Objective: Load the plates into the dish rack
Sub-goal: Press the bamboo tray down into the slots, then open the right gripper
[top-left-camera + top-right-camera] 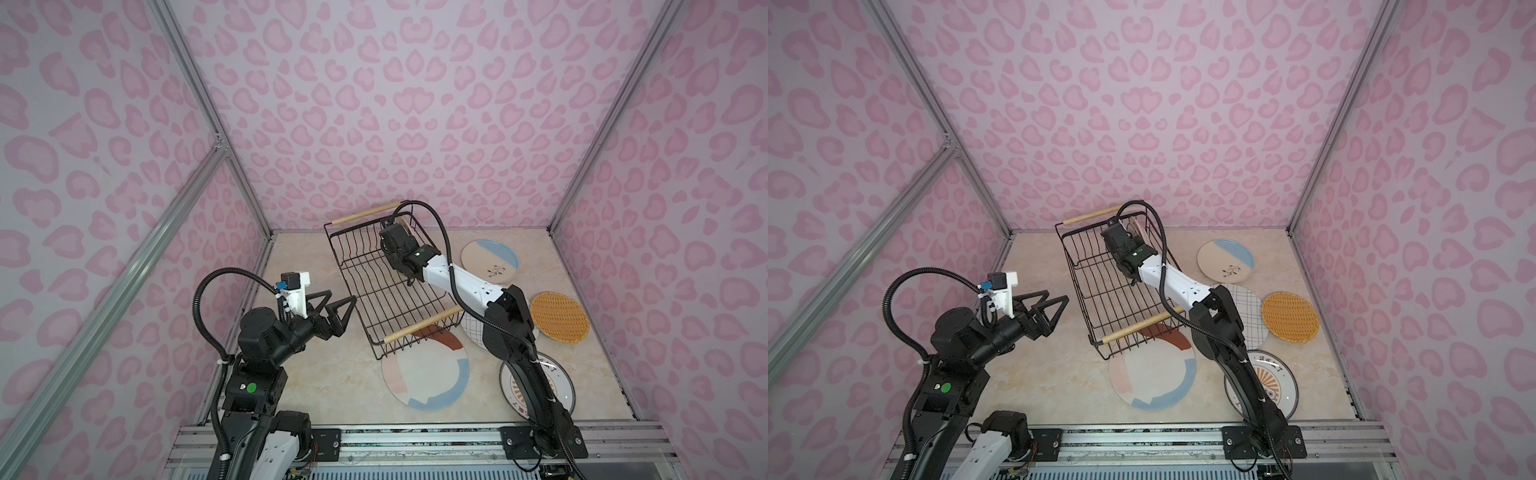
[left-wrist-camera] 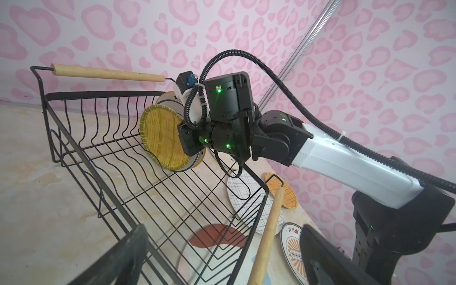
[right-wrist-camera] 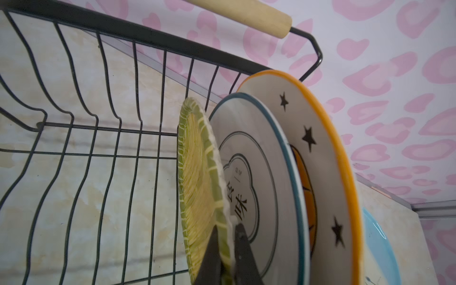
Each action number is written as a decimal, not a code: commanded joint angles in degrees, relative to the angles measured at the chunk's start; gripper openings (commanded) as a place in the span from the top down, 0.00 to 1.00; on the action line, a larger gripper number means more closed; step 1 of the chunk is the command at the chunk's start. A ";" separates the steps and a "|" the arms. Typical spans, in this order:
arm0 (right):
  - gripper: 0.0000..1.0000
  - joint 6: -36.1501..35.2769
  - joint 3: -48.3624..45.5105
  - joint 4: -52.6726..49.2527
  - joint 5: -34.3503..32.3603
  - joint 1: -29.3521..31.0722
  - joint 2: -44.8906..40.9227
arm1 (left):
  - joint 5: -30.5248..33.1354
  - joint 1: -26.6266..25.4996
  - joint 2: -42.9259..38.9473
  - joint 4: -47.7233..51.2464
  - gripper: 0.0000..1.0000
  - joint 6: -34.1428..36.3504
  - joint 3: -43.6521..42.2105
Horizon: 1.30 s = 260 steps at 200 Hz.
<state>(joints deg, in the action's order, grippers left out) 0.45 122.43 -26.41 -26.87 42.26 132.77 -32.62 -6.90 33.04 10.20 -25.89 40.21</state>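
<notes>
The black wire dish rack (image 1: 350, 291) stands slantwise mid-table. At its far end three plates stand on edge: a yellow woven-look plate (image 3: 197, 172), a dark-rimmed white plate (image 3: 266, 160) and a starred, orange-rimmed plate (image 3: 320, 148). My right gripper (image 3: 225, 246) reaches into the rack and is shut on the yellow plate's rim. In the left wrist view the yellow plate (image 2: 160, 135) shows in front of the right wrist. My left gripper (image 1: 345, 316) hovers open and empty just left of the rack. Several more plates lie flat on the table.
On the table lie a cream-and-blue sprig plate (image 1: 490, 261), an orange woven plate (image 1: 559, 316), a blue-gridded plate (image 1: 471, 328), a colour-blocked plate (image 1: 426, 374) partly under the rack's near end, and a sunburst plate (image 1: 557, 382) under the right arm. Pink walls enclose three sides.
</notes>
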 commanded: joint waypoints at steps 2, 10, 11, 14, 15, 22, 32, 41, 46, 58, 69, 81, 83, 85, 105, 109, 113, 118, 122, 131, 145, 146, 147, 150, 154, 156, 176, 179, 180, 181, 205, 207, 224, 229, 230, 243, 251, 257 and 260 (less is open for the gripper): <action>1.00 1.03 0.53 1.35 0.19 -0.01 0.99 | -1.26 0.06 -0.08 -2.63 0.03 0.05 -0.29; 1.00 1.16 0.45 1.28 0.30 0.01 1.00 | -1.83 0.04 -0.01 -2.79 0.03 -0.08 -0.30; 1.00 1.19 0.44 1.28 0.31 0.01 1.04 | -1.88 0.04 0.00 -2.85 0.03 -0.06 -0.30; 1.00 1.21 0.46 1.21 0.33 0.01 1.03 | -2.24 0.00 0.05 -2.96 0.03 -0.04 -0.30; 1.00 1.17 0.45 1.20 0.29 0.01 1.06 | -2.30 0.02 0.08 -2.97 0.03 -0.08 -0.30; 1.00 1.22 0.48 1.19 0.34 -0.03 1.04 | -3.18 0.04 0.16 -3.29 0.03 -0.19 -0.30; 1.00 1.31 0.44 1.10 0.35 -0.03 1.11 | -4.37 0.09 0.27 -3.74 0.03 -0.34 -0.37; 1.00 1.38 0.45 1.05 0.42 -0.07 1.13 | -5.09 0.06 0.36 -4.09 0.03 -0.39 -0.39; 1.00 1.40 0.49 1.01 0.42 -0.09 1.14 | -5.25 0.04 0.28 -4.16 0.03 -0.39 -0.40; 1.00 1.64 0.47 0.93 0.56 -0.16 1.21 | -5.17 0.11 0.12 -4.20 0.03 -0.39 -0.48; 0.98 1.90 0.49 0.76 0.81 -0.25 1.33 | -5.05 0.09 0.03 -4.19 0.03 -0.34 -0.48; 0.95 2.01 0.45 0.64 0.87 -0.35 1.35 | -5.08 0.04 0.04 -4.15 0.03 -0.32 -0.48; 0.94 2.06 0.44 0.66 0.86 -0.34 1.31 | -5.08 0.04 0.02 -4.18 0.03 -0.35 -0.48; 0.94 2.09 0.46 0.66 0.90 -0.34 1.34 | -5.08 0.06 0.06 -4.17 0.03 -0.27 -0.48; 0.88 2.41 0.53 0.56 1.10 -0.42 1.28 | -5.08 0.10 0.10 -4.17 0.03 -0.30 -0.48; 0.87 2.42 0.53 0.57 1.05 -0.47 1.35 | -5.04 0.05 0.10 -4.17 0.03 -0.30 -0.48; 0.86 2.41 0.53 0.57 1.05 -0.43 1.30 | -5.08 0.11 0.10 -4.14 0.03 -0.30 -0.48; 0.84 2.45 0.53 0.51 1.06 -0.43 1.23 | -5.08 0.17 0.10 -4.17 0.03 -0.31 -0.48; 0.83 2.45 0.60 0.49 1.08 -0.45 1.11 | -5.08 0.20 0.10 -4.17 0.03 -0.30 -0.48; 0.80 2.45 0.62 0.49 1.03 -0.42 1.00 | -5.08 0.15 0.10 -4.17 0.03 -0.30 -0.50; 0.78 2.39 0.62 0.48 1.12 -0.45 0.81 | -5.08 0.17 0.10 -4.20 0.03 -0.30 -0.48; 0.78 2.38 0.62 0.48 1.12 -0.44 0.77 | -5.08 0.15 0.10 -4.16 0.03 -0.35 -0.48; 0.78 2.37 0.62 0.49 1.12 -0.43 0.80 | -5.08 0.14 0.10 -4.15 0.03 -0.37 -0.48; 0.78 2.37 0.62 0.49 1.12 -0.43 0.69 | -5.08 0.24 0.10 -4.21 0.03 -0.39 -0.48; 0.78 2.36 0.65 0.46 1.10 -0.42 0.65 | -5.08 0.21 0.10 -4.15 0.03 -0.39 -0.48; 0.78 2.36 0.62 0.48 1.12 -0.42 0.60 | -5.08 0.22 0.10 -4.20 0.03 -0.39 -0.48; 0.77 2.33 0.70 0.45 1.33 -0.44 0.30 | -5.09 0.22 0.18 -4.15 0.03 -0.39 -0.52; 0.77 2.34 0.70 0.48 1.30 -0.35 0.25 | -5.08 0.28 0.19 -4.19 0.03 -0.39 -0.48; 0.77 2.35 0.70 0.44 1.30 -0.34 0.19 | -5.08 0.25 0.19 -4.20 0.03 -0.39 -0.53; 0.77 2.31 0.70 0.46 1.30 -0.34 0.15 | -5.08 0.23 0.19 -4.21 0.03 -0.39 -0.50; 0.75 2.28 0.79 0.31 1.37 -0.34 -0.28 | -5.08 0.32 0.19 -4.15 0.03 -0.39 -0.48; 0.74 2.28 0.79 0.31 1.38 -0.34 -0.31 | -5.04 0.35 0.19 -4.20 0.03 -0.39 -0.48; 0.72 2.25 0.79 0.22 1.38 -0.25 -0.66 | -5.06 0.32 0.19 -4.24 0.03 -0.39 -0.49; 0.71 2.12 0.80 0.22 1.41 -0.25 -0.82 | -5.08 0.38 0.19 -4.27 0.03 -0.46 -0.48; 0.71 2.15 0.79 0.22 1.40 -0.25 -0.83 | -5.08 0.39 0.19 -4.29 0.03 -0.47 -0.48; 0.71 2.08 0.88 0.22 1.47 -0.16 -1.02 | -5.08 0.40 0.22 -4.26 0.03 -0.48 -0.48; 0.70 2.10 0.88 0.22 1.47 -0.12 -1.19 | -5.04 0.41 0.27 -4.23 0.03 -0.48 -0.49; 0.70 2.08 0.88 0.22 1.48 0.02 -1.35 | -5.04 0.40 0.27 -4.31 0.03 -0.48 -0.48; 0.70 2.10 0.88 0.22 1.52 -0.03 -1.37 | -5.08 0.48 0.27 -4.26 0.03 -0.48 -0.48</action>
<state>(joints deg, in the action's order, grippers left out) 2.52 123.07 -26.44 -25.47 42.02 131.92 -37.12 -6.50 33.21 7.99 -26.48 39.94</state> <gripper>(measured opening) 0.297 0.975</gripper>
